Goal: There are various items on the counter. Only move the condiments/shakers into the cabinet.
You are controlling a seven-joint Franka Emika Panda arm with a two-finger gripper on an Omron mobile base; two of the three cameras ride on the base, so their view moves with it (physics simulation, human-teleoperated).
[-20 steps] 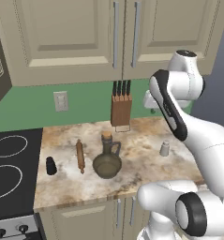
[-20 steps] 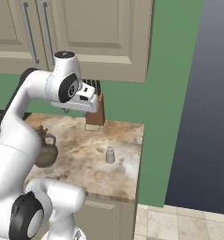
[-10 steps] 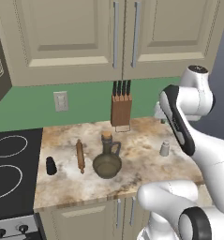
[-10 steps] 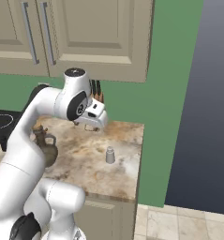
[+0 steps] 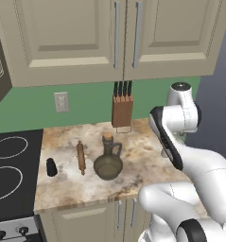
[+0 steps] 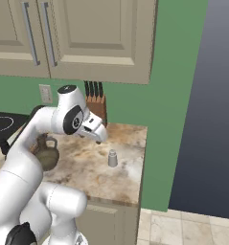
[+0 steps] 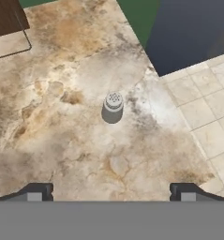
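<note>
The pincer [image 7: 111, 191] hangs wide open, empty, above the pale grey shaker [image 7: 113, 107]. The shaker stands upright near the right edge of the counter [image 7: 62, 140]. It carries no readable label.

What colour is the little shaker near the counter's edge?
Pale grey shaker, with a dotted top; clearest in the hand view.

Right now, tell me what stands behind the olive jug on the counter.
Behind the olive jug the wooden knife block stands against the green wall, with bare counter between them. The block's foot hides the strip of counter at the wall.

Pale grey shaker [image 7: 113, 107] on beige-brown marbled counter [image 7: 62, 140].
</note>
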